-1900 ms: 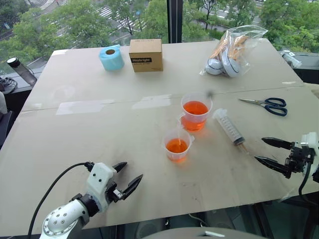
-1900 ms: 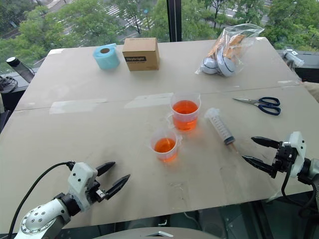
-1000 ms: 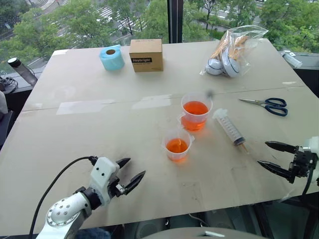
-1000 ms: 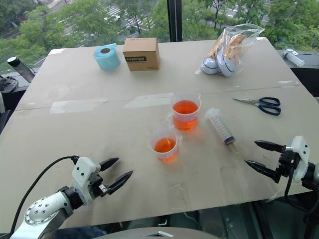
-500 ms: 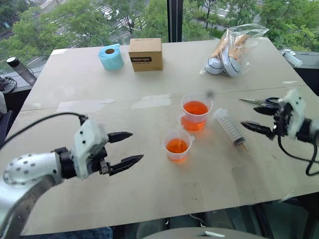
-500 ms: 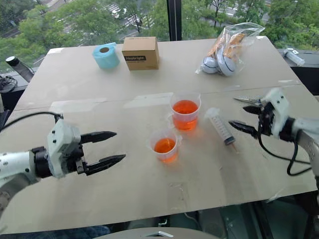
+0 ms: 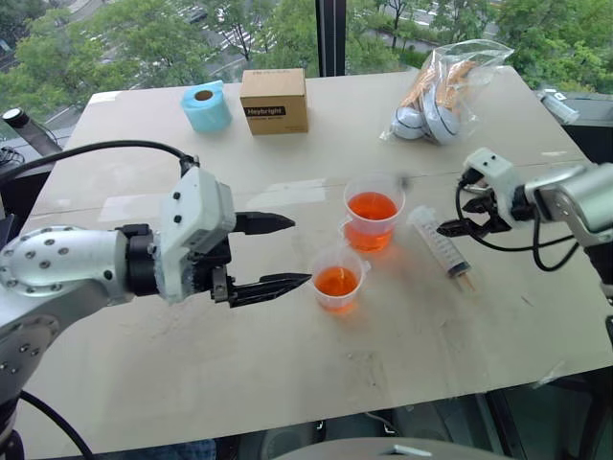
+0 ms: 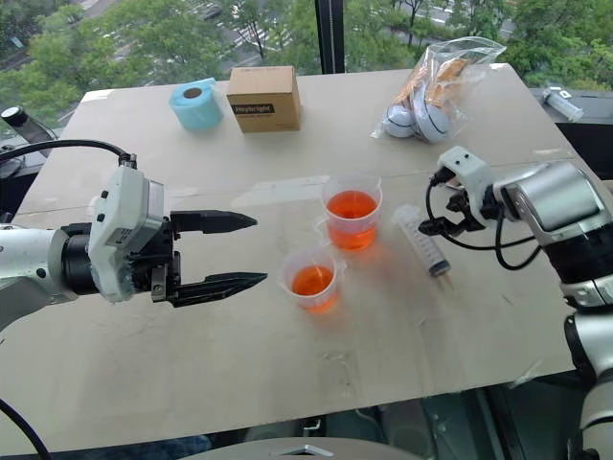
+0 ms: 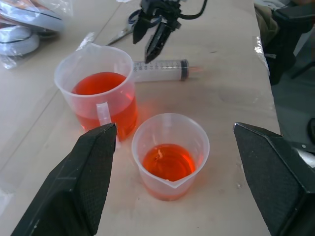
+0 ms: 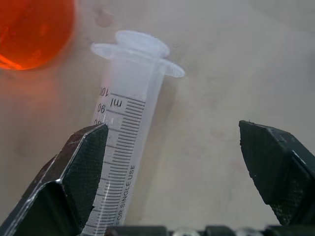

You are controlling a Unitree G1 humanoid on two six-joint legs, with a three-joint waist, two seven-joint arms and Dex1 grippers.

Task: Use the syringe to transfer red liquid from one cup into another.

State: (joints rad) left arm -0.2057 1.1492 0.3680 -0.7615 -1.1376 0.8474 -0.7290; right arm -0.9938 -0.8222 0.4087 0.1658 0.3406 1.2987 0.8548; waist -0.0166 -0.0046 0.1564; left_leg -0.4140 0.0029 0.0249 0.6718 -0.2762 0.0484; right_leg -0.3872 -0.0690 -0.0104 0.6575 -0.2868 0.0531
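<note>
Syringe (image 7: 442,245) flat on table (image 7: 144,153) just beside taller cup (image 7: 372,212). Right gripper (image 8: 437,217) above barrel, jaws apart, empty; left gripper (image 7: 273,251) likewise spread near smaller cup (image 7: 337,280). Risk: off-centre closing could roll syringe, nudge taller cup, spill red liquid (image 9: 101,83).

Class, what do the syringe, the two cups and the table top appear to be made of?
Syringe: clear glossy plastic, printed black scale on the barrel.
Taller cup and shorter cup: translucent plastic, since the red liquid shows through the walls.
Table: matt beige board, possibly laminate or cardboard sheet.
</note>
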